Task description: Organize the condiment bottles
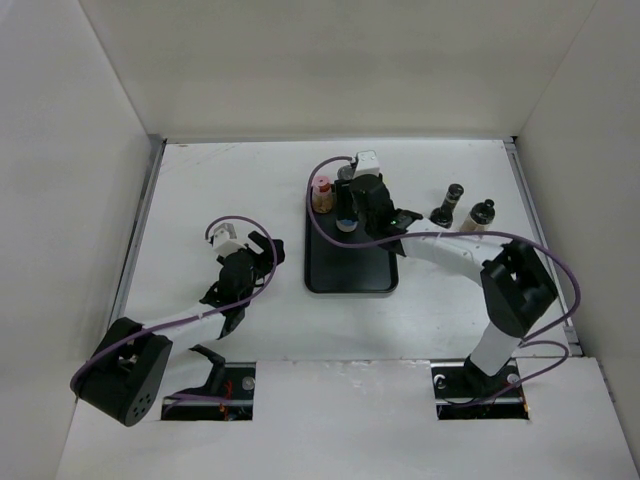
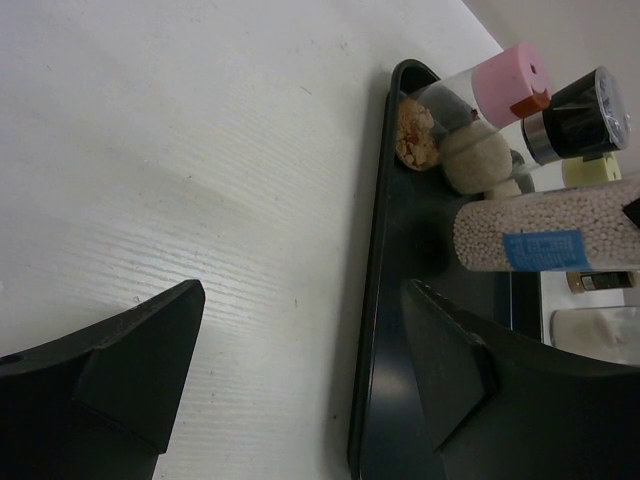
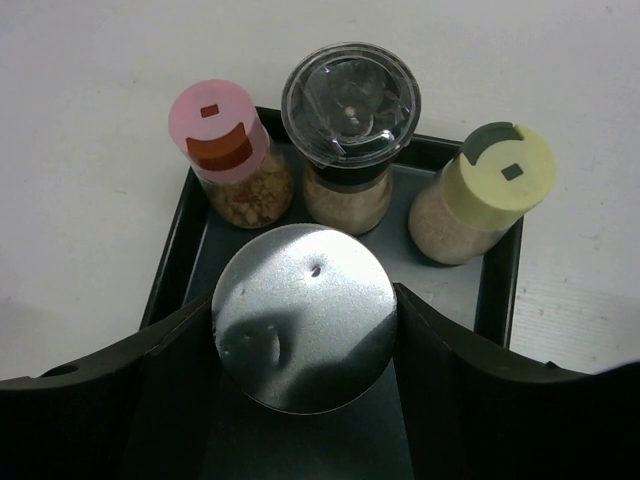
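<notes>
Between the fingers of the right gripper [image 3: 305, 340] sits the tall cylinder [image 2: 545, 240], its silver lid filling the gap, and both jaws press its sides, so they stand half-closed in a grip on it. It hangs over, or stands on, the far part of the black tray [image 1: 350, 275]; I cannot tell whether its base touches the floor. From the cylinder, in the right wrist view, the pink-lidded bottle [image 3: 225, 150] stands at eleven o'clock, the clear-capped grinder [image 3: 350, 110] at twelve and the yellow-lidded bottle [image 3: 490, 190] at two, all three in a row along the tray's far wall. Further out in the top view, two dark-capped bottles [image 1: 447, 205] [image 1: 480, 213] wait on the table at about two o'clock from the tray, well apart from it. At nine o'clock from the tray the left gripper [image 2: 302, 290] hovers over bare table with its jaws apart and nothing between them. The cylinder looks rigid and smooth-walled, packed with pale beads, so probably fairly heavy for its width and apt to topple. The polished lid would likely slip, so the body just under the cap seems the safer hold. The small bottles look light, hard and easy to tip.
</notes>
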Action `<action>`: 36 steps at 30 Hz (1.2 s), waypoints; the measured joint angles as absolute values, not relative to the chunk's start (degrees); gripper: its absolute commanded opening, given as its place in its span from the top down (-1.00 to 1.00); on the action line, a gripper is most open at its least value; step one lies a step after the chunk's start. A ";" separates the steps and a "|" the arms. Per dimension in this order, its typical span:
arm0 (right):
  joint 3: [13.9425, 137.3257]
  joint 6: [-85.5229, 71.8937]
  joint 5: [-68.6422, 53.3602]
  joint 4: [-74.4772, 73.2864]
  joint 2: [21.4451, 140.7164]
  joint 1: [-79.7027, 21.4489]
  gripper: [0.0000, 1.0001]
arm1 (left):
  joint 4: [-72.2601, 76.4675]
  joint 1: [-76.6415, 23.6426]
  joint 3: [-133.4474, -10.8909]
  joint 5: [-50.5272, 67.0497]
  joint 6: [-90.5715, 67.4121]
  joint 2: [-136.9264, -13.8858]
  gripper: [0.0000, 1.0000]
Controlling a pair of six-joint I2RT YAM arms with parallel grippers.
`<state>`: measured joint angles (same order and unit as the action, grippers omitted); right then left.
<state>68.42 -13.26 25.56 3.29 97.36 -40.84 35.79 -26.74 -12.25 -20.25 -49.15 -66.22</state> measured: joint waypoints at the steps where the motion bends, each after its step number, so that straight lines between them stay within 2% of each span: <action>1: 68.64 -13.23 25.58 3.73 98.00 -40.82 -0.05 | 35.81 -26.74 -12.25 -20.25 -49.15 -66.22 -0.57; 16: 71.57 -11.75 26.85 6.02 102.91 -39.64 -0.08 | 35.79 -26.70 -12.25 -19.62 -49.36 -66.61 -0.57; 26: 72.95 -11.64 26.74 6.39 104.81 -38.76 -0.20 | 35.83 -26.65 -12.25 -19.09 -49.39 -67.24 -0.57; 28: 73.25 -11.79 26.52 6.44 105.12 -38.54 -0.28 | 35.77 -26.65 -12.27 -18.96 -49.41 -67.33 -0.57; 33: 73.41 -12.36 26.41 6.59 105.16 -38.26 -0.74 | 35.83 -26.63 -12.25 -18.81 -49.47 -67.33 -0.57; 36: 73.47 -12.47 26.41 6.63 104.86 -38.26 -0.89 | 35.83 -26.63 -12.27 -18.81 -49.54 -67.33 -0.57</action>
<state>73.47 -12.47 26.41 6.63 104.86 -38.26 35.83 -26.63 -12.27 -18.81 -49.54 -67.33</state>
